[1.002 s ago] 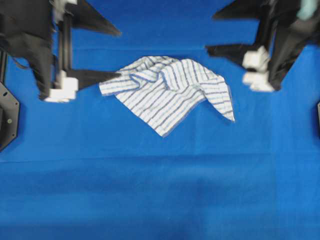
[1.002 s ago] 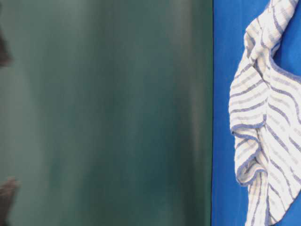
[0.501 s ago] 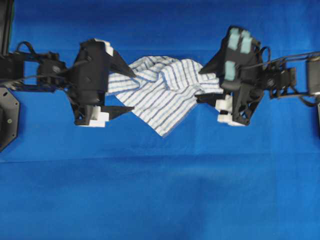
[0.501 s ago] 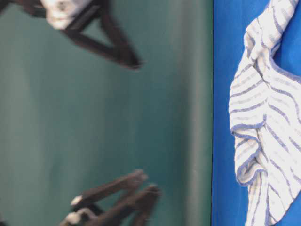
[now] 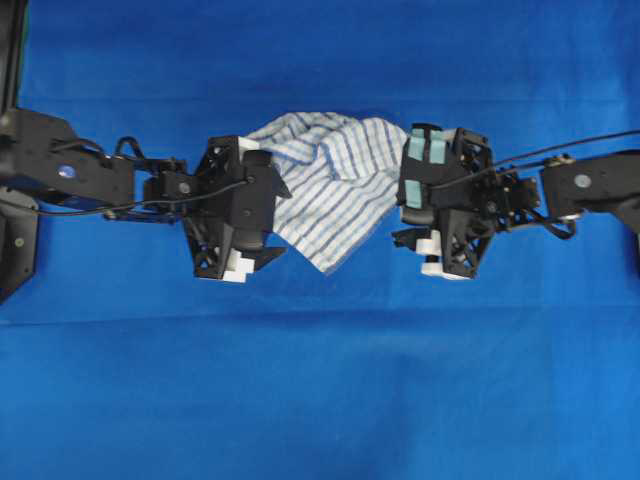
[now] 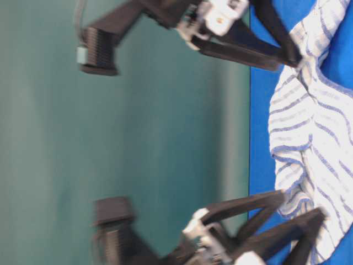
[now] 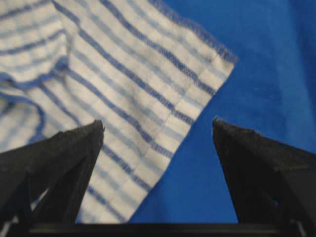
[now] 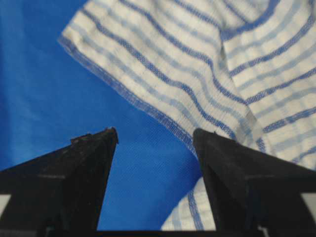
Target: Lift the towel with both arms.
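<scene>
The towel (image 5: 330, 185), white with thin blue-grey stripes, lies crumpled on the blue sheet (image 5: 320, 380). My left gripper (image 5: 272, 212) is open over the towel's left edge. In the left wrist view the left gripper (image 7: 157, 126) straddles the towel's hem, with cloth (image 7: 123, 84) under its left finger and blue sheet under its right. My right gripper (image 5: 407, 200) is open over the towel's right edge. In the right wrist view the right gripper (image 8: 154, 133) has the hem (image 8: 148, 106) running to its right finger. Neither gripper holds cloth.
The blue sheet covers the whole table. In the table-level view the towel (image 6: 314, 138) lies at the right, with two pairs of black fingers (image 6: 259, 55) reaching its edges. A dark green wall (image 6: 138, 143) fills the rest.
Both arms have come almost straight down from high above and are now low at the towel's two sides, fingers open. The towel has stayed where it was.
</scene>
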